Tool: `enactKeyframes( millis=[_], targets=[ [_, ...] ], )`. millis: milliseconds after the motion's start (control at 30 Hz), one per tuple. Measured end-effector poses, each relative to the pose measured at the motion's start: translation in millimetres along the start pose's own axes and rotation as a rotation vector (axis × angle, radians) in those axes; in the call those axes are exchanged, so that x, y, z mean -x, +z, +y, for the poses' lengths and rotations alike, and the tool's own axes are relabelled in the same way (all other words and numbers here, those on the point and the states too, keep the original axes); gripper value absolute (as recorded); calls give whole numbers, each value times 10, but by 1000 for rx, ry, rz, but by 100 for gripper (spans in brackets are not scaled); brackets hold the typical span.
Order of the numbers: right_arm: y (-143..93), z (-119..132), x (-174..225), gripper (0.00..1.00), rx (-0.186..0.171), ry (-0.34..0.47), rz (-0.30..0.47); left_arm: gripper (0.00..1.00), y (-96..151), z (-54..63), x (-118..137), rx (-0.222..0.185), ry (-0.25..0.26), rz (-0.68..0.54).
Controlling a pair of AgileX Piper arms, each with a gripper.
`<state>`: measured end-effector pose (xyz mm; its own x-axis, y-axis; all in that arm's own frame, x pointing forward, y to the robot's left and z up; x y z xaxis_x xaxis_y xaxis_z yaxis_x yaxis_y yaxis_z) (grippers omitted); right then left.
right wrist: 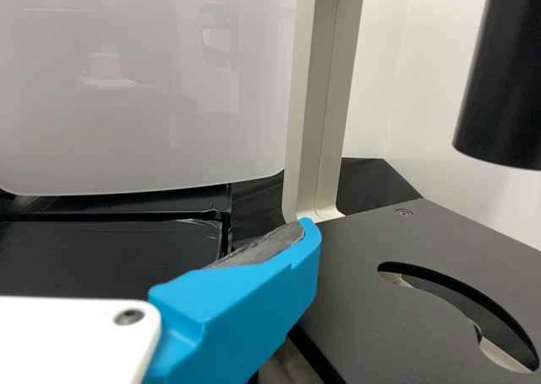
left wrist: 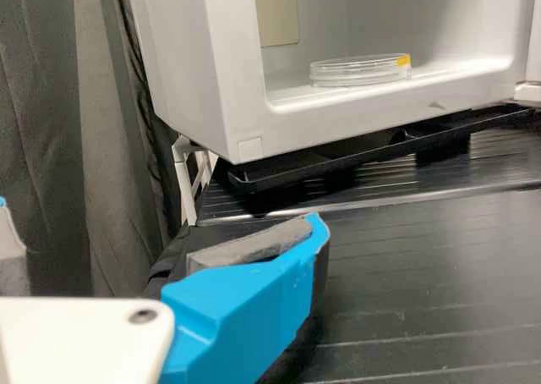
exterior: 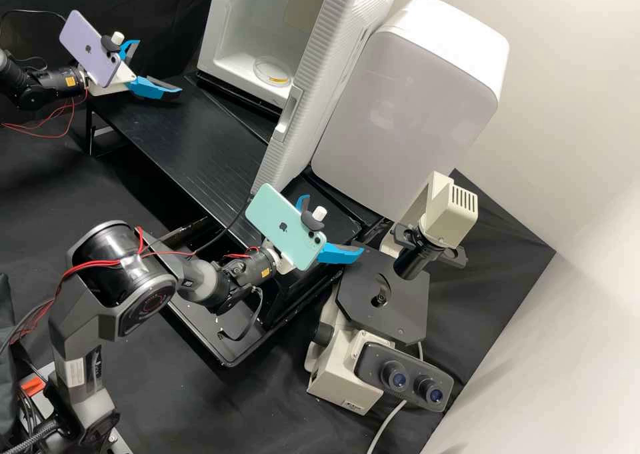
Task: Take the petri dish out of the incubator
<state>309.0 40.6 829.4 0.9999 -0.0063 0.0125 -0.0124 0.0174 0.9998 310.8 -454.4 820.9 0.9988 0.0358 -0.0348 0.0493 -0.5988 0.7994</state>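
Petri dish [exterior: 272, 71] — clear, shallow, lidded, with a yellow mark at its rim. It lies flat on the floor of the incubator [exterior: 233, 21] at upper centre of the high view, with the door [exterior: 320, 74] swung open to its right.

Left gripper [exterior: 163, 89] — upper left of the high view, low over the desk [exterior: 193, 141], well apart from the dish and holding nothing. It is spread.

Right gripper [exterior: 345, 252] — lower centre, beside the door's outer edge and over the microscope stage [right wrist: 406, 266], holding nothing. It is spread too.

Hazards, judged:
- The gripper sits below the raised sill [left wrist: 380, 105], so a level approach would likely strike it.
- A pinch on the lid alone could lift the lid and leave the base behind.
- A dish dragged over the sill could tip.

Views compared: the left wrist view gives the dish's thin side profile, the sill's height and the black tray [left wrist: 338, 160] under the incubator. The high view gives the door's swing and the microscope [exterior: 373, 361]. The right wrist view gives the stage's slot.
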Motion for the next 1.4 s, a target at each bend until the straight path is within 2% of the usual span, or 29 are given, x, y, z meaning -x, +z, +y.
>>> enactKeyframes(
  millis=[400,567,667,767,967,1167,1400],
  targets=[
    [0,0,0,100,0,0,0,100,29,-17,9,-1,-6,-10],
    [0,0,0,100,0,0,0,100,196,-155,99,-8,-55,-68],
    [0,0,0,100,0,0,0,100,324,-208,185,-12,-45,-118],
    [0,0,0,100,0,0,0,100,432,-229,283,-19,-46,-167],
    [0,0,0,100,0,0,0,100,693,-259,469,-58,-54,-308],
    [0,0,0,100,0,0,0,100,932,-312,616,-63,-62,-414],
    [0,0,0,100,0,0,0,100,1053,-334,694,-70,-59,-469]
  ],
)
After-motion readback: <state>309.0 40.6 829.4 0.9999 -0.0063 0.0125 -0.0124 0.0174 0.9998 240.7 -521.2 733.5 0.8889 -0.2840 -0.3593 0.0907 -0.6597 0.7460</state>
